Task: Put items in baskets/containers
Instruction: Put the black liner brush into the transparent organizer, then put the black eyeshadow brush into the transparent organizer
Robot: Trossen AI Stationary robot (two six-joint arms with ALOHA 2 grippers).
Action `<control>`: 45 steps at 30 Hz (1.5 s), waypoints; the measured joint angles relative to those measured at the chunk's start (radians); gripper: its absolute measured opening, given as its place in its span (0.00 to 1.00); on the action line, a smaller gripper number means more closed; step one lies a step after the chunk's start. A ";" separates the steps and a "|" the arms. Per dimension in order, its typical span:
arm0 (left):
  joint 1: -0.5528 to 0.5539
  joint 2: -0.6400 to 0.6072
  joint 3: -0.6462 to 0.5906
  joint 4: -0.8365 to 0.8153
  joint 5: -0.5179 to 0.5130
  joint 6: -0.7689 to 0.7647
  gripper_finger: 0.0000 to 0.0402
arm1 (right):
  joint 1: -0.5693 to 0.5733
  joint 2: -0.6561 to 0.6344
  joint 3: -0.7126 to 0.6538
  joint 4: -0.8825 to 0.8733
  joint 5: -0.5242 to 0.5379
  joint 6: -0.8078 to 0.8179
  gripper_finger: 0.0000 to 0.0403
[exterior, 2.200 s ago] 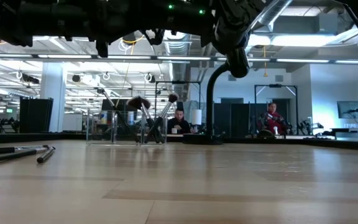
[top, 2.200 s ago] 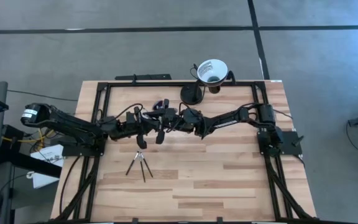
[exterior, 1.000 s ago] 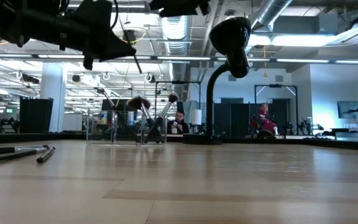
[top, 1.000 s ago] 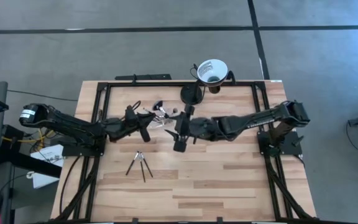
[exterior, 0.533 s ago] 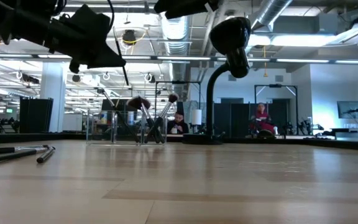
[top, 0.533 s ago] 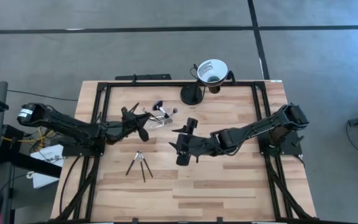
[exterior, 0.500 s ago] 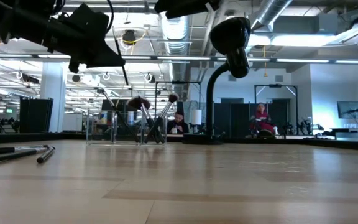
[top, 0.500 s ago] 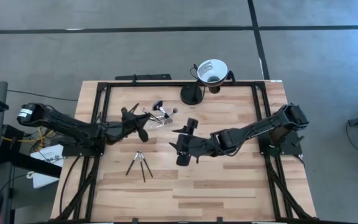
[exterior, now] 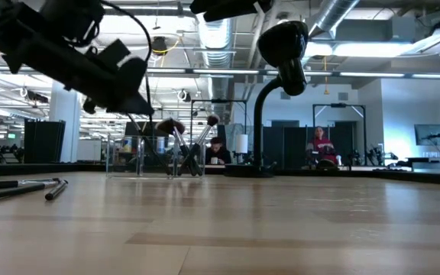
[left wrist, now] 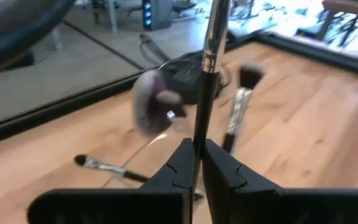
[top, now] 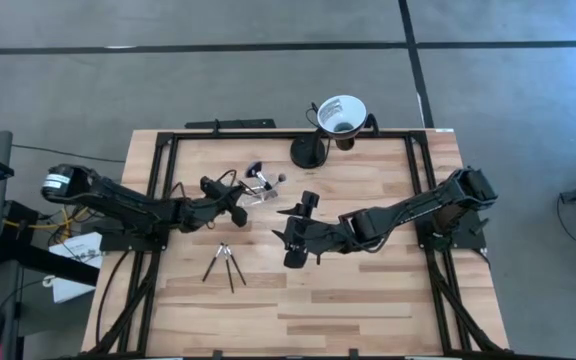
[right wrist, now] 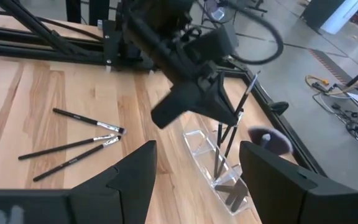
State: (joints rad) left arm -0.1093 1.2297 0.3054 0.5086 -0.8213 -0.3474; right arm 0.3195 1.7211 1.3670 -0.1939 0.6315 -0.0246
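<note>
My left gripper (top: 236, 208) is shut on one thin dark-handled brush (left wrist: 207, 68), just left of the clear container (top: 260, 192). The container lies on the table with several brushes in it, one of them with a fluffy head (left wrist: 151, 106). Three more brushes (top: 224, 262) lie flat on the wood nearer the front edge. My right gripper (top: 290, 238) hovers open right of these, with nothing between its fingers. My left gripper pinches the brush's dark handle (left wrist: 197, 134) between its two fingers. The brush runs on ahead of the fingertips, its metal ferrule (left wrist: 210, 56) beyond them. The fingers slant down toward the container. The brush is clear of the table (exterior: 148, 99).
A desk lamp with a white-lined shade on a black stand (top: 308, 152) stands at the far edge, right of the container. A black rail frame (top: 268, 135) runs round the wooden table top. People show in the room beyond the table.
My left gripper has come down and tipped its fingers lower, edging toward the container with the brush, which now hangs steeper. My right gripper, still open, has drawn back from the container toward the table's near edge and then kept still.
</note>
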 joint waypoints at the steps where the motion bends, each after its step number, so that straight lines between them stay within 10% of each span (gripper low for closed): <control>1: 0.006 0.019 0.000 0.007 -0.003 -0.002 0.04 | 0.000 0.000 0.000 0.000 0.000 0.000 0.55; 28: 0.005 -0.013 0.000 0.049 0.089 0.034 0.32 | 0.002 0.000 0.000 -0.001 -0.005 0.000 0.55; 36: -0.180 -0.222 0.000 -0.037 0.089 0.089 0.34 | 0.002 0.000 0.000 -0.004 -0.007 0.000 0.55; 45: -0.448 -0.187 0.000 -0.379 0.153 -0.325 0.34 | 0.001 0.000 0.000 -0.004 -0.007 0.000 0.55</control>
State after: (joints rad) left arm -0.5572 1.0431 0.3058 0.1291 -0.6680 -0.6729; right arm 0.3206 1.7214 1.3670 -0.1982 0.6247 -0.0246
